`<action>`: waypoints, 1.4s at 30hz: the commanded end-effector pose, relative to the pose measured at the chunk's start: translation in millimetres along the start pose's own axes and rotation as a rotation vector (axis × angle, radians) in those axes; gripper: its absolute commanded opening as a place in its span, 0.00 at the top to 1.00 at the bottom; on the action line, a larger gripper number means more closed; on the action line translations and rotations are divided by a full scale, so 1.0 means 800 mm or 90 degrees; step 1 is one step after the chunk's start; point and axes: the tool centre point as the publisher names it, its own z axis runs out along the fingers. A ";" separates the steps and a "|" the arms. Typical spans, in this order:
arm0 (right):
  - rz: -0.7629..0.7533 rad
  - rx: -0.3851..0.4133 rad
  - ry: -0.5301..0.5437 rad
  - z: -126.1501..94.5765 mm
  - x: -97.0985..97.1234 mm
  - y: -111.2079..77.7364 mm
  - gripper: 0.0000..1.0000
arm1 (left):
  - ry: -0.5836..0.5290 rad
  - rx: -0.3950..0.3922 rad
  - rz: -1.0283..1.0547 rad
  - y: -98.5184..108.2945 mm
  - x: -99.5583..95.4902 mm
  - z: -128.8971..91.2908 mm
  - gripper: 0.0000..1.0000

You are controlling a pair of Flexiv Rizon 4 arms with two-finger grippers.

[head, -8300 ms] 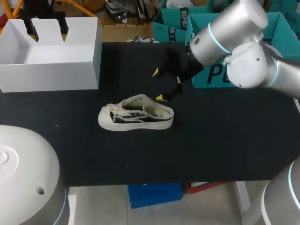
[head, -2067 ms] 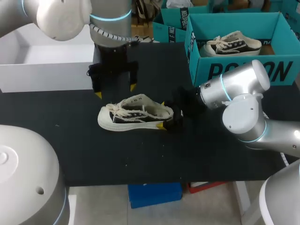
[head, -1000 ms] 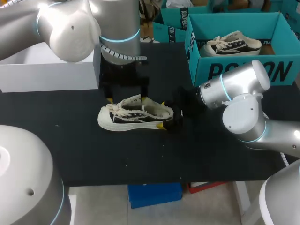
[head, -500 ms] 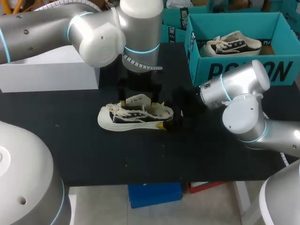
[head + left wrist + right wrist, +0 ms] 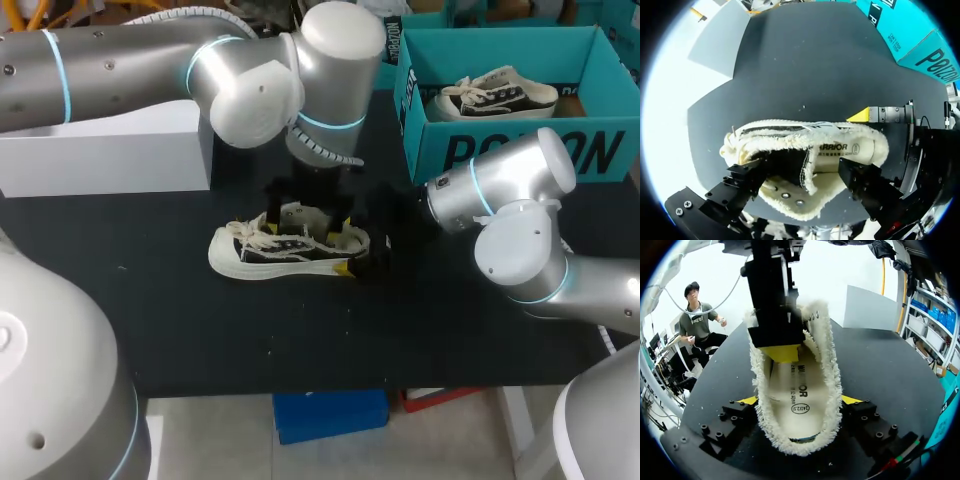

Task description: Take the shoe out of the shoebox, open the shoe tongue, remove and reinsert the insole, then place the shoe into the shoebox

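Two sets of jaws at one shoe [image 5: 290,248], out of the box and lying sole-down on the tabletop [image 5: 450,320], near the white box [image 5: 110,150], toe end toward it. Held at the heel, the end away from the white box, by the right jaws, with a yellow tip pressed to each side. Straddled from above by the open left jaws, gripping nothing, with one tip down inside the mouth beside the tongue [image 5: 296,213] and over the insole [image 5: 797,395]. Judged to be midway through: about to pull the tongue open, with the insole not yet out.

Plenty to go wrong from here. Could snag the laces [image 5: 252,238] or the frayed collar instead of the tongue, folding it inward rather than open. Could drag the whole shoe toward the white box if pulled too hard for the heel grip, twisting it loose. Could pinch upper and insole together, lifting the shoe rather than freeing the insole. Little room at the heel end as well: risks knocking left jaws against right on closing or swinging back. Cannot tell the insole's fit from any view, so no telling how much pull to expect.
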 end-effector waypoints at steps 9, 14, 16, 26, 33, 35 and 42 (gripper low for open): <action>0.001 0.000 -0.001 0.005 -0.002 0.000 1.00 | -0.025 -0.010 0.013 -0.004 0.001 0.003 1.00; 0.001 0.000 -0.001 0.005 -0.002 0.000 1.00 | -0.019 -0.013 0.014 -0.002 -0.006 -0.005 1.00; 0.001 0.000 -0.001 0.005 -0.002 0.000 1.00 | -0.016 -0.012 0.014 -0.001 -0.007 -0.008 1.00; 0.001 0.000 -0.001 0.005 -0.002 0.000 1.00 | -0.004 -0.007 0.019 0.008 -0.014 -0.022 1.00; 0.001 0.000 -0.001 0.005 -0.002 0.000 1.00 | 0.010 0.009 0.013 0.008 -0.021 -0.039 1.00; 0.001 0.000 -0.001 0.005 -0.002 0.000 1.00 | 0.015 0.014 0.009 0.007 -0.024 -0.043 1.00; 0.001 0.000 -0.001 0.005 -0.002 0.000 1.00 | 0.033 0.025 -0.009 0.008 -0.040 -0.054 1.00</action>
